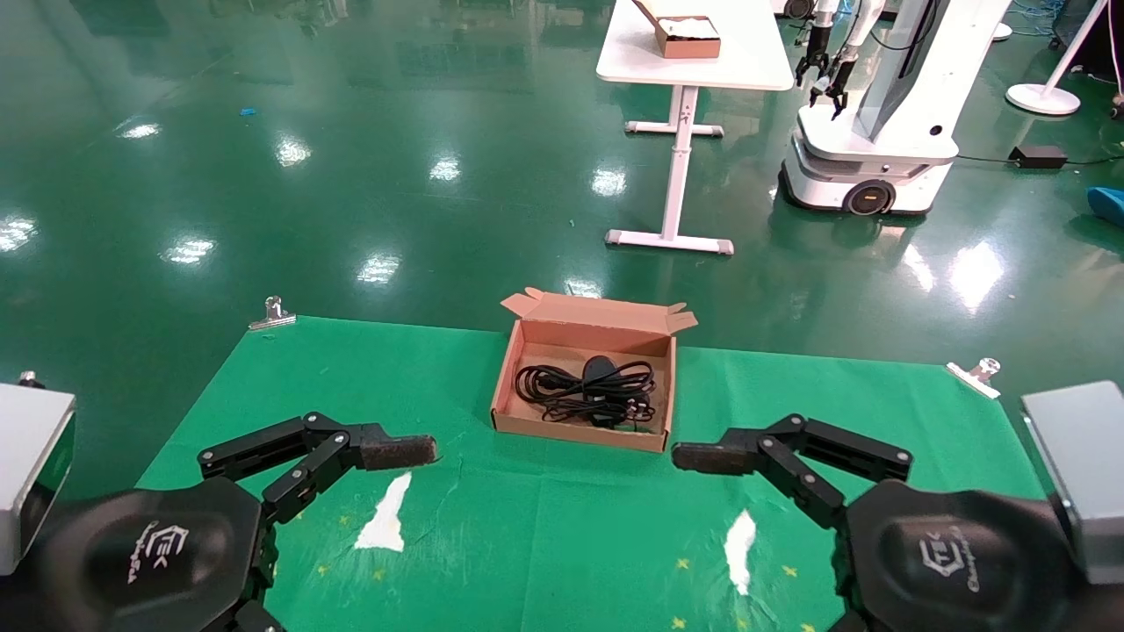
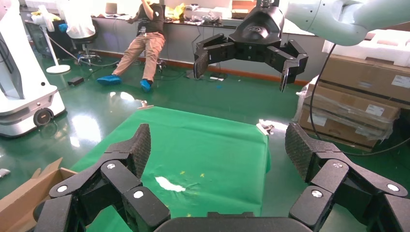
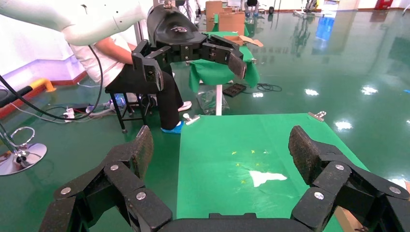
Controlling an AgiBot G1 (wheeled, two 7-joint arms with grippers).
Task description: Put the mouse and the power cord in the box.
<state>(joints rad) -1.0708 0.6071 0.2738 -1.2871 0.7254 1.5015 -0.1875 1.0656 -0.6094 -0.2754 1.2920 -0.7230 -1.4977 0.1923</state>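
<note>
I see my left gripper (image 1: 413, 451) low at the left and my right gripper (image 1: 698, 456) low at the right, tips pointing toward each other. Both have the fingers spread wide and hold nothing.

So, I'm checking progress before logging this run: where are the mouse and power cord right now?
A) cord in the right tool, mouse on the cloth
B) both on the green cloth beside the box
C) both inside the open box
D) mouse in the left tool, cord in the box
C: the mouse and power cord lie inside the open box; the left tool and right tool are open and empty.
</note>
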